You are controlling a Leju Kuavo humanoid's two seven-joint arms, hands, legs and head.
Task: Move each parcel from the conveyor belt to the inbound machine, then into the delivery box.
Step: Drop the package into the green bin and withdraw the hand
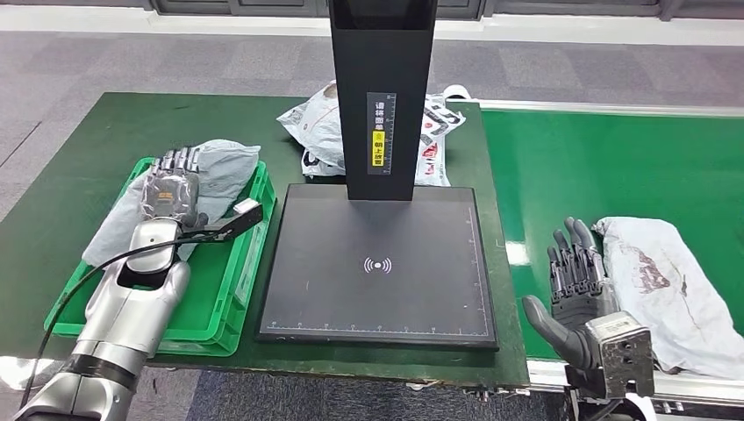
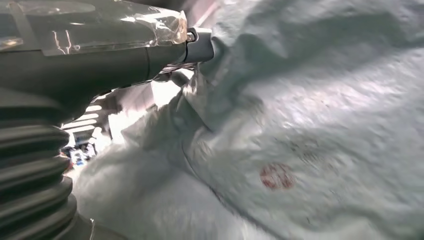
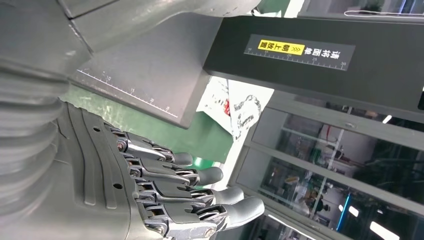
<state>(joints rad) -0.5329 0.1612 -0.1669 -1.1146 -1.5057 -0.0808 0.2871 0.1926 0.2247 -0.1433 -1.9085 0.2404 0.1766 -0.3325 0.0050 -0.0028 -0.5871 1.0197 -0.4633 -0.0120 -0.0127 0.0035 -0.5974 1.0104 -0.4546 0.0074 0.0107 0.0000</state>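
While the left hand point(image 1: 173, 189) lies over the crumpled grey plastic parcel point(image 1: 215, 171) in the shallow green plastic crate point(image 1: 230, 298), its fingers point(image 1: 180, 159) stretch out across the top of the bag; whether they grip it or merely rest on it cannot be told. In the left wrist view the same pale bag point(image 2: 300, 140) lies close under the hand point(image 2: 100, 45), creased, with a faint red round mark on it. That parcel drapes over the crate's far end and spills past its left rim onto the green bench point(image 1: 79, 158).

Just right of the crate sits the flat black scanning platform of the inbound machine point(image 1: 382, 263), with a white signal symbol at its centre and ruler marks along its edges; a black upright column point(image 1: 383, 88) rises from its far side, bearing a yellow and white label. Behind the column lies a white plastic parcel with red and black print point(image 1: 320, 127), partly hidden by it.

On the right runs the green conveyor belt point(image 1: 605, 167). A second crumpled grey-white plastic parcel point(image 1: 671, 289) lies on it near the front edge. The right hand point(image 1: 583, 298) stands just beside this parcel's left side, fingers point(image 1: 570, 254) straight and slightly apart, thumb out, holding nothing. The right wrist view shows those fingers point(image 3: 200, 192) extended, with the platform's corner beyond them.
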